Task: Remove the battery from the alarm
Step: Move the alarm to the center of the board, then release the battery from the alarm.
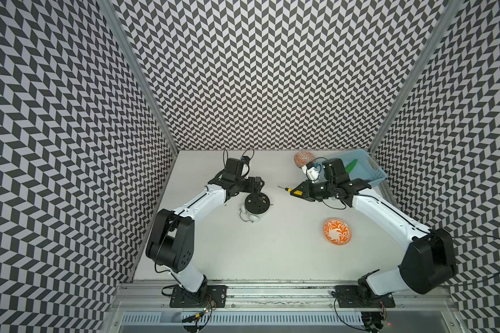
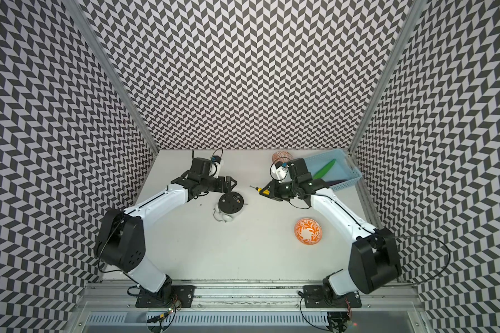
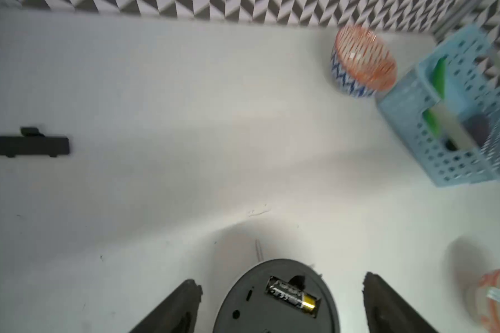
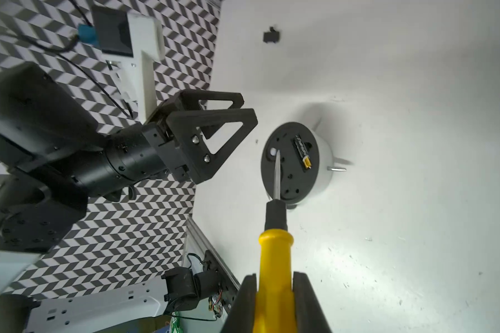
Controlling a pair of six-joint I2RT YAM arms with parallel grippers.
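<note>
Your left arm stretches forward and bends inward, its pincer (image 3: 281, 281) spread wide, poised near the one alarm (image 1: 256, 206), which lies face-down left of the table's centre. The one battery (image 3: 290, 295) sits in the alarm's open back, near that pincer's tips. Your right pincer (image 4: 274, 284) grips the one screwdriver (image 4: 274, 250); two orange bowls (image 1: 337, 231) stand on the table's right half.

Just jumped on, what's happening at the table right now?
The alarm lies face down with its back compartment open; the battery sits inside, not yet removed. The black cover lies apart on the table. The left pincer hangs open near the alarm, holding nothing. The right pincer is shut on the yellow-handled screwdriver, its tip clear of the alarm.
</note>
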